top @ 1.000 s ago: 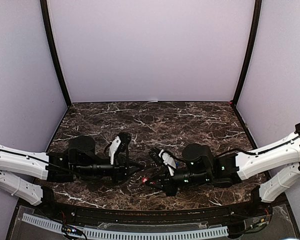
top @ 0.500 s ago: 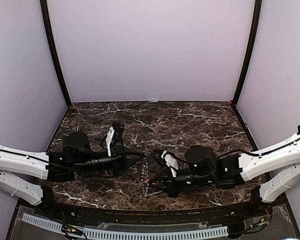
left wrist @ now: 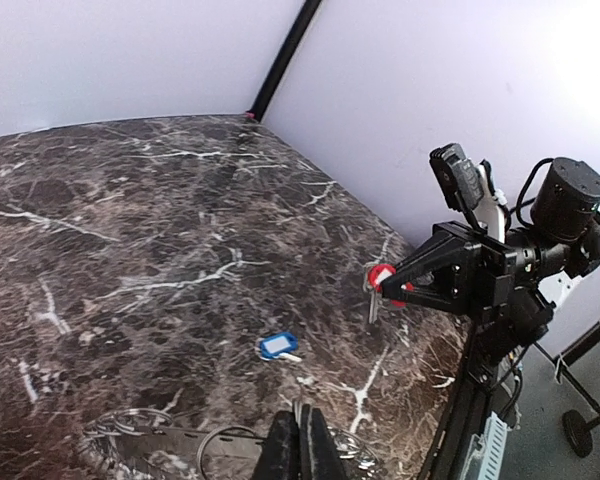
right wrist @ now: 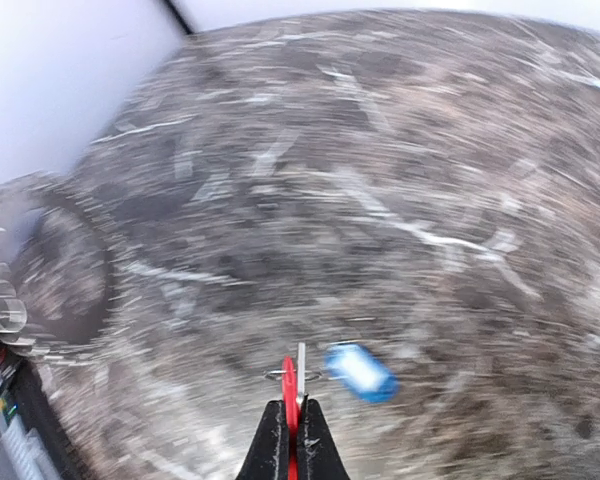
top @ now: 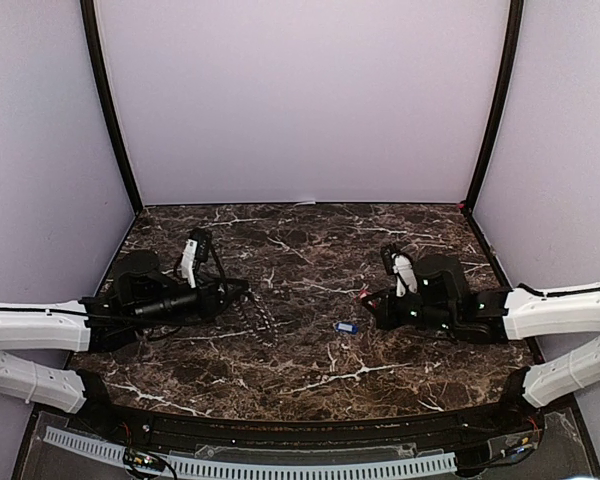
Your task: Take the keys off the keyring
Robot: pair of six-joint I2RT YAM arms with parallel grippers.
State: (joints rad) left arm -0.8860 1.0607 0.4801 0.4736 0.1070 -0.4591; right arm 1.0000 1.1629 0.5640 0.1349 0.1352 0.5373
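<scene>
My left gripper (top: 236, 291) is shut on the edge of the grey toothed keyring (top: 252, 318), which hangs from its jaws in the air above the table at centre left. In the left wrist view the gripper (left wrist: 302, 422) pinches the keyring (left wrist: 170, 440) at the bottom edge. My right gripper (top: 372, 297) is shut on the red-headed key (top: 364, 293) and holds it above the table, apart from the ring; the red key also shows in the left wrist view (left wrist: 381, 279) and the blurred right wrist view (right wrist: 289, 385). The blue-headed key (top: 346, 327) lies loose on the table between the arms.
The dark marble table (top: 310, 240) is walled by plain panels at the back and sides. A black rail and a white toothed strip (top: 280, 467) run along the near edge.
The grippers have drawn apart: the left went left with the ring, the right went right and back with the red key. The blue key now lies loose on the table.
</scene>
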